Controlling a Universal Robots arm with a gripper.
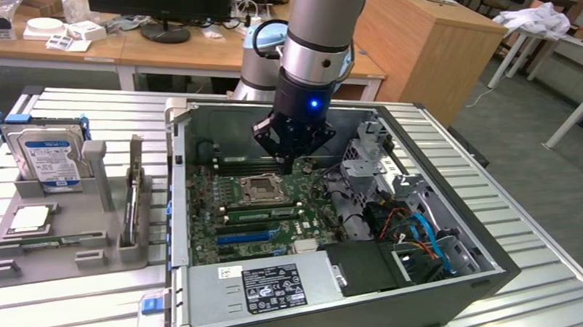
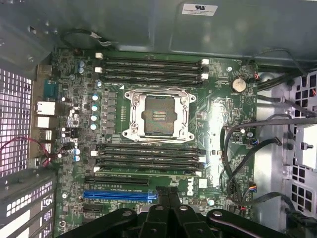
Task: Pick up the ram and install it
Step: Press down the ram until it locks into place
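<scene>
My gripper point(image 1: 289, 166), fingers together and holding nothing, hangs inside the computer case point(image 1: 470, 273) above the motherboard point(image 2: 213, 114). The ram point(image 1: 130, 205) stands in the grey holder point(image 1: 42, 252), well apart at the exterior view's left; fetching is in hand and calls for parted fingers.

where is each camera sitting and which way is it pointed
Exterior view: sits off the arm, above the bench, looking down at an angle into the open computer case; the arm and its gripper, shut, hang over the motherboard.
Wrist view: rides on the wrist, facing straight down at the motherboard; the gripper shows at the picture's edge.
Shared: the CPU socket, the blue slot and the memory slots.
</scene>
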